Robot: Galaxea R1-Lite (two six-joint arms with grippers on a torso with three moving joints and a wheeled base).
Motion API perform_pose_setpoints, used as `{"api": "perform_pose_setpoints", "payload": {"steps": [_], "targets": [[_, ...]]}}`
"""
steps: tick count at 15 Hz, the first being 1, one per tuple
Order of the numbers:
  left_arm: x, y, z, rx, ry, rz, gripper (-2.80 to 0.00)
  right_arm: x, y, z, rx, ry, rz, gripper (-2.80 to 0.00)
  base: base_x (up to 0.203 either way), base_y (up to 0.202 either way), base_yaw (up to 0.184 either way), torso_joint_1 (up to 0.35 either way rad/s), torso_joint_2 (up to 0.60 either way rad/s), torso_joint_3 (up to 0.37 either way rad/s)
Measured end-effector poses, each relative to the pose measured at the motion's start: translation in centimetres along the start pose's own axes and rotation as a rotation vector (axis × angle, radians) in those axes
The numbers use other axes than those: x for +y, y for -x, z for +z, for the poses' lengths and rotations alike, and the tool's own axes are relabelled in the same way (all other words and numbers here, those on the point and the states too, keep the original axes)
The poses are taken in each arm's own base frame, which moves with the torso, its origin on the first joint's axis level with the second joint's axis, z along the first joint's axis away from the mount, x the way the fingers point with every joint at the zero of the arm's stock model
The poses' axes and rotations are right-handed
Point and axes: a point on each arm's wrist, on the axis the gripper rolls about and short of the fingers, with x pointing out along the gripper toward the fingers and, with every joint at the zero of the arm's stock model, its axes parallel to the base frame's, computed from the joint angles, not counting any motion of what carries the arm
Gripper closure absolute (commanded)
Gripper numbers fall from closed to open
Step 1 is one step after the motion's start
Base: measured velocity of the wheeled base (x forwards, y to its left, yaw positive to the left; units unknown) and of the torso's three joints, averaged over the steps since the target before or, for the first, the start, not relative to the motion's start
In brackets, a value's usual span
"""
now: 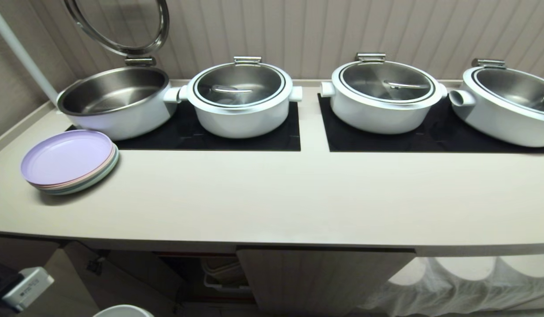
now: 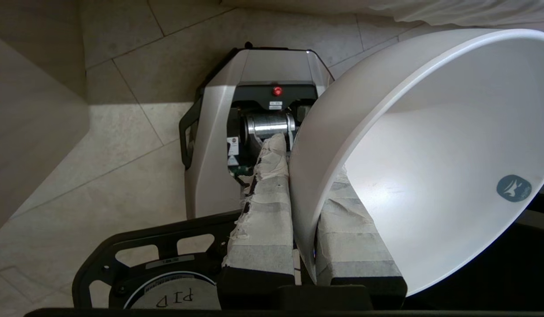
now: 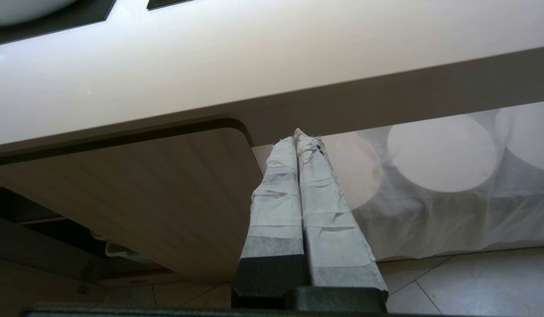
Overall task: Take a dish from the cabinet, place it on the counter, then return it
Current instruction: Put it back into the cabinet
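"White bowl [image 2: 430, 145]: where is it?"

"Below the counter [image 1: 272, 198] edge, its wall pinched between the left gripper [image 2: 303, 207] fingers."

"And the right gripper [image 3: 300, 145]?"

"Pressed together, empty, under the counter beside the cabinet [image 3: 166, 198] door."

"Advice?"

"Raise it clear of the edge, keep it level, set it on bare counter near the plates [image 1: 69, 160]."

- Fluted beige wall panelling [image 1: 307, 31] rises behind the pots [image 1: 238, 99].
- Pale tiled floor [image 2: 122, 145] lies well below them.
- Spotted white curtain [image 3: 443, 198] hangs lower right.
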Motion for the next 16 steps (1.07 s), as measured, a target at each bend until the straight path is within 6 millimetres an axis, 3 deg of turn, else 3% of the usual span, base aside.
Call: {"api": "perform_pose_setpoints", "payload": {"steps": [16], "targets": [[-0.05,-0.14,0.18,0.009,-0.001,-0.003,0.0,0.0,0.0,0.0,-0.001,-0.002,0.001,0.0,0.0,0.0,0.0,-0.154,0.31,0.153]]}}
